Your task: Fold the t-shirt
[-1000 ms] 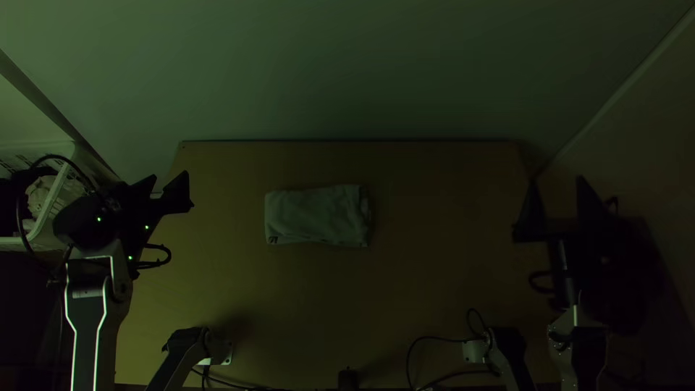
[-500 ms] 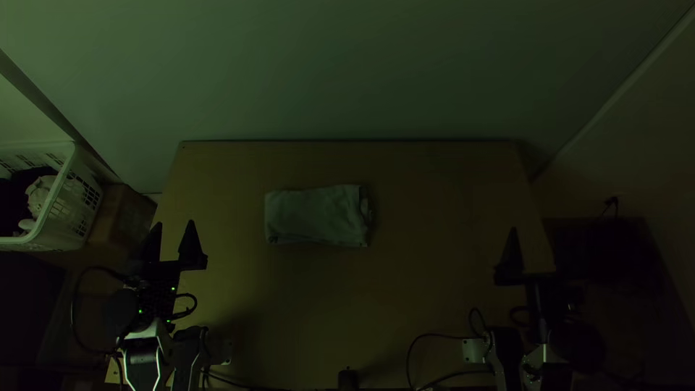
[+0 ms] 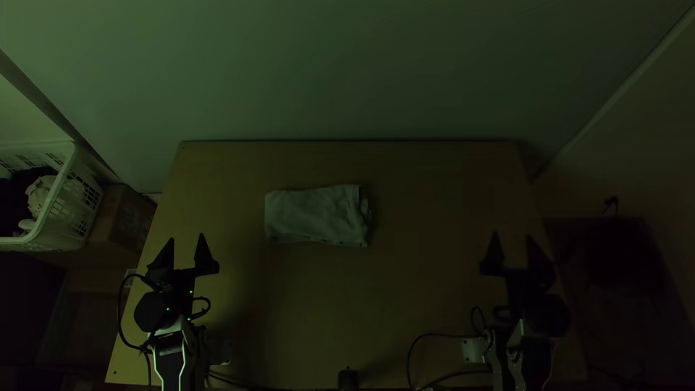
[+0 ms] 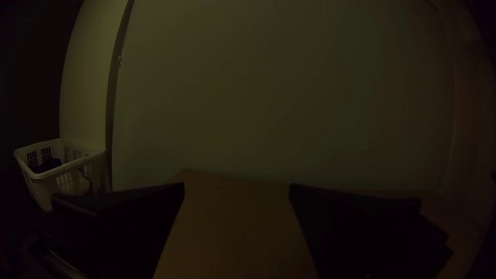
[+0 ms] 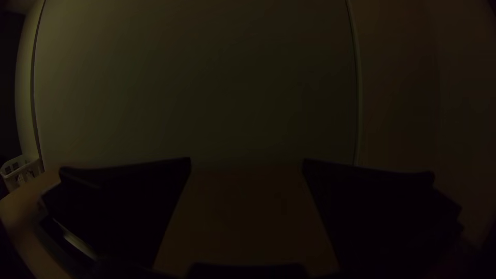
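The left gripper (image 3: 186,237) has its jaws parted with nothing between them; the right gripper (image 3: 514,235) has its jaws spread and empty too. The t-shirt (image 3: 317,215) lies folded into a compact rectangle on the desk (image 3: 405,289), ahead of and between both pairs of jaws, nearer the left, its uneven end towards the right jaws. A white basket (image 3: 54,230) holding cloth stands outward of the left jaws.

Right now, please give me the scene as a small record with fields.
shirt: folded into a compact rectangle, slightly uneven at its right end
place: on the table, left of its middle
left gripper: open, empty, at the table's left side
right gripper: open, empty, at its right side
basket: left of the table, dark and pale things inside
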You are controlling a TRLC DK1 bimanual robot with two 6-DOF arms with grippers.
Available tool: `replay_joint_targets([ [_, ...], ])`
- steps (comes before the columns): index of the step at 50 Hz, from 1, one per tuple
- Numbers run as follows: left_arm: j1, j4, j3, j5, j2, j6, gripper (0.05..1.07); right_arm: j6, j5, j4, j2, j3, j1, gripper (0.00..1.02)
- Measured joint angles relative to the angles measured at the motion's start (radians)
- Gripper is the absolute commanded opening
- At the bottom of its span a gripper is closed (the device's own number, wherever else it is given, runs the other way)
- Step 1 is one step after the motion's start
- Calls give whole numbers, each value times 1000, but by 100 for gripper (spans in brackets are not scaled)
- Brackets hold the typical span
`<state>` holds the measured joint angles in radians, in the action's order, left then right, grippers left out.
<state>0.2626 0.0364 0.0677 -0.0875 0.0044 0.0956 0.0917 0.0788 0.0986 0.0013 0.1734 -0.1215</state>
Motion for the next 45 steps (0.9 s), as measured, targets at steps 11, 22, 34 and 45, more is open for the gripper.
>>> replay_joint_targets([
  [11, 16, -8, -20, 22, -1, -48, 102, 31, -21, 57, -1, -63, -35, 99],
  [22, 19, -9, -20, 22, -1, -52, 102, 8, -30, 71, 0, -98, -65, 99],
  [34, 19, -9, -20, 22, -1, -52, 102, 5, -30, 71, 0, -98, -65, 99],
  [45, 19, -9, -20, 22, -1, -52, 102, 5, -30, 71, 0, -98, -65, 99],
])
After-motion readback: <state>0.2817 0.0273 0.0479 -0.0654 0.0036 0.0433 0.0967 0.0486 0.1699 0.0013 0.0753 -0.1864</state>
